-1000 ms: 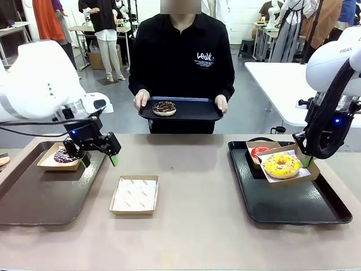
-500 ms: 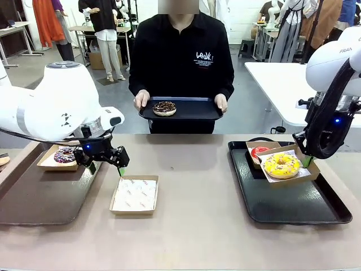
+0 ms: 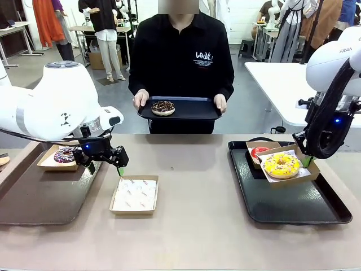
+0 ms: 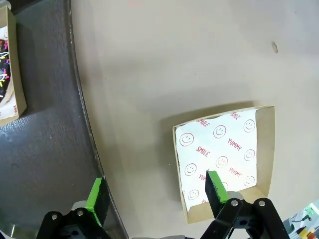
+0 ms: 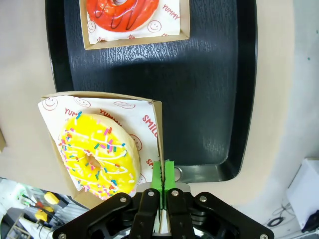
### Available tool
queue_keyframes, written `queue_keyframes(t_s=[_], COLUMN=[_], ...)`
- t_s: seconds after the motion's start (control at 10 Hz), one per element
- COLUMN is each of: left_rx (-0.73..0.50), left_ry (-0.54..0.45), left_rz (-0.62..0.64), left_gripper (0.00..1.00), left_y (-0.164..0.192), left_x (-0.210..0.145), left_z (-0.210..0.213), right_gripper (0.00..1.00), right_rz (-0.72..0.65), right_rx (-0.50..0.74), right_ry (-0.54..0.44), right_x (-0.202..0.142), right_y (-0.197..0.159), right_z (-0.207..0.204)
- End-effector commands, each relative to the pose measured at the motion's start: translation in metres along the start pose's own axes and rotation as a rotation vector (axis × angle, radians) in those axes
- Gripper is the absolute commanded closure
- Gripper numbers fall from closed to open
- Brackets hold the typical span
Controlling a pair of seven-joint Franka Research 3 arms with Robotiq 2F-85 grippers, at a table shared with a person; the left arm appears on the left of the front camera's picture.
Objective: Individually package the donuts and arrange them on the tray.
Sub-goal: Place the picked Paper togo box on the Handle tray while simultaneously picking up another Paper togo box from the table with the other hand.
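The right end effector (image 5: 163, 174) is clenched on the side wall of the carton (image 5: 149, 112) carrying the yellow donut (image 5: 97, 152). It holds the carton tilted over the right tray (image 3: 293, 212) at the right of the front view, just below the boxed red donut (image 3: 259, 151). The carton likely needs setting down: level it first so the donut does not slide, then lower it flat beside the red one, fully inside the rim.

The left end effector (image 3: 105, 168) hangs released between the left tray (image 3: 34, 197), which bears the boxed purple donut (image 3: 64, 155), and the empty box (image 3: 134, 195) at lower centre on the desk (image 3: 192, 169). It should straddle one box wall, not the paper liner.

At upper centre a person offers the chocolate donut (image 3: 163, 107) on a small tray (image 3: 194, 110).
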State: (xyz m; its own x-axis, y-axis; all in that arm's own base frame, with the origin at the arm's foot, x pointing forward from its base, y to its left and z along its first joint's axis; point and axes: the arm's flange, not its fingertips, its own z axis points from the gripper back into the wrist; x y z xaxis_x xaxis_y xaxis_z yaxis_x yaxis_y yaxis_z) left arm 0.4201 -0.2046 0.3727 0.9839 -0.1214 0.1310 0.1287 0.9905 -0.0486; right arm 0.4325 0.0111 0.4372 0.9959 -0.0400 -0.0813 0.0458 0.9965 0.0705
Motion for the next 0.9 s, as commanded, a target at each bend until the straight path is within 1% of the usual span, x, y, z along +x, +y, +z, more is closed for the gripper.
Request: queue_keyframes(t_s=[0.0, 0.5, 0.6, 0.7, 0.8], left_rx=[0.004, 0.0, -0.006, 0.004, 0.005], left_ry=[0.001, 0.0, -0.011, -0.019, -0.032], left_rz=[-0.008, 0.0, -0.005, 0.046, 0.092], left_gripper=[0.0, 0.0, 0.0, 0.0, 0.0], left_y=[0.0, 0.0, -0.003, -0.009, -0.015], left_x=[0.0, 0.0, -0.005, -0.009, -0.012], left_z=[0.0, 0.0, 0.001, 0.004, 0.007], right_gripper=[0.98, 0.98, 0.98, 0.98, 0.98], right_rz=[0.002, 0.0, 0.015, 0.019, -0.01], right_rx=[0.001, 0.0, -0.036, -0.057, -0.066], right_ry=[-0.004, 0.0, -0.034, -0.06, -0.082], right_x=[-0.001, 0.0, -0.007, -0.013, -0.018], right_y=[0.001, 0.0, 0.005, 0.007, 0.007], right_z=[0.002, 0.0, -0.006, -0.01, -0.017])
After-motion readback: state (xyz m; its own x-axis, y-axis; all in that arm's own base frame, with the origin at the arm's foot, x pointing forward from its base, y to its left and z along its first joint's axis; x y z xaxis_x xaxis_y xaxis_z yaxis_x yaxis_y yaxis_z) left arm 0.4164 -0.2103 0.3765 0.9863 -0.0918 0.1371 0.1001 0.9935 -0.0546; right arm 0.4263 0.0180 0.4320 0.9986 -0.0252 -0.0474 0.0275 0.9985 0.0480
